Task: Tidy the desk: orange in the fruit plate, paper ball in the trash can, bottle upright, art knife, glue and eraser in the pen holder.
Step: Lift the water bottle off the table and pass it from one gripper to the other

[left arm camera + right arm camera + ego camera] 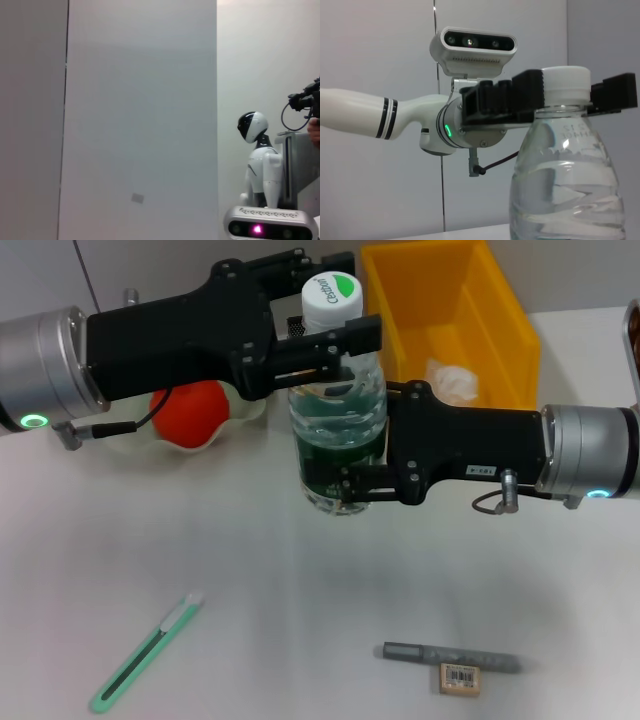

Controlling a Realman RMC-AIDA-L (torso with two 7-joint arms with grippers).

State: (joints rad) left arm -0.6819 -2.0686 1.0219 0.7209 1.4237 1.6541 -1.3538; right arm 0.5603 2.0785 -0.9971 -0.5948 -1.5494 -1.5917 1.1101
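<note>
The bottle (pixel 337 390) stands straight up at the middle of the table (pixel 300 580), cap at 12 o'clock. The left gripper (pixel 335 345) squeezes its neck; the right gripper (pixel 345 480) squeezes its bottom part.

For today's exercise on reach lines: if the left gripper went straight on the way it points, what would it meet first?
The left gripper already straddles the clear plastic bottle's neck, so the bottle; beyond it, probably the yellow plastic bin, though depth is unclear.

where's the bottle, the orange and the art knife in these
bottle (pixel 337 420), head view, on the clear body above the green label
orange (pixel 190 412), head view, middle of the fruit
art knife (pixel 146 653), head view, mid-length of the green handle
</note>
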